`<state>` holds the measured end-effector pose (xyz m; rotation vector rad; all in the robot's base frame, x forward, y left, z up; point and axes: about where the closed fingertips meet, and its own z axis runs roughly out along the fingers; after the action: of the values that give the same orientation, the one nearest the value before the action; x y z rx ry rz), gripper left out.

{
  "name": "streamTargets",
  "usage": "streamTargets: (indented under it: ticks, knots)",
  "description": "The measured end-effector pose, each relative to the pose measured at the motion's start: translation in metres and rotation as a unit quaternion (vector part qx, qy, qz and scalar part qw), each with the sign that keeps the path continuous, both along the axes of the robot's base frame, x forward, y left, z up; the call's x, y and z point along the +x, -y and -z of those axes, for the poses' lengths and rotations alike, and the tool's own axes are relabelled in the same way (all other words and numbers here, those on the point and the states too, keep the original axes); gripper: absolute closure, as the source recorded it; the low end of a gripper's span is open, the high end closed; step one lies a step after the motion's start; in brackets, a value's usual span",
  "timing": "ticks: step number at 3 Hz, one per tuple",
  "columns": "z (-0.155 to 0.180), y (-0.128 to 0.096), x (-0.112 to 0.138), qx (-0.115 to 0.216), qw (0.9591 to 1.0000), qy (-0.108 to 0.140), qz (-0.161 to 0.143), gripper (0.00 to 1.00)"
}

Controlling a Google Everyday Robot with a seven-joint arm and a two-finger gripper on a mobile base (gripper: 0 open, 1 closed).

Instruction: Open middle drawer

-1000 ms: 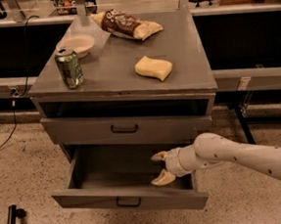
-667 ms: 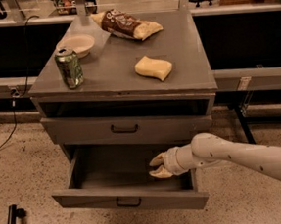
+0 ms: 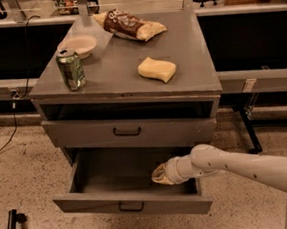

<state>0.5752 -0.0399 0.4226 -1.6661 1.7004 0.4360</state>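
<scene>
The middle drawer [image 3: 133, 204] is pulled far out of the grey cabinet, below the top drawer [image 3: 130, 132], which is pushed in. Its flat front carries a small dark bar handle [image 3: 130, 206], and its plain grey interior [image 3: 113, 172] shows. My gripper [image 3: 158, 175] is inside the open drawer near its right side, above the drawer floor and behind the front panel. Its tan fingers [image 3: 161, 175] are pressed together and hold nothing. The white arm [image 3: 238, 166] reaches in from the right. The lowest drawer is hidden under the open one.
On the cabinet top [image 3: 114, 69] stand a green can [image 3: 70, 68], a white bowl [image 3: 79, 45], a brown snack bag [image 3: 129, 25] and a yellow sponge [image 3: 157, 68]. Dark shelving and rails run behind. A cable [image 3: 10, 135] trails across the speckled floor at the left.
The gripper's fingers were spread a second ago and are now together. The gripper has shifted slightly left inside the drawer. The drawer has stayed out.
</scene>
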Motion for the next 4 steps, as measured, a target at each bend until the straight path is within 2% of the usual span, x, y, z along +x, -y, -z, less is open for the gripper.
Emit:
streamTargets:
  ticks: [2,3,4]
  knots:
    - [0.031,-0.017,-0.004,-0.011,0.9993,-0.014,-0.031,1.0]
    - [0.041,-0.032,-0.011,-0.002,0.9976,-0.041,-0.055,1.0]
    - [0.05,-0.053,-0.035,0.029,0.9923,-0.086,-0.085,1.0]
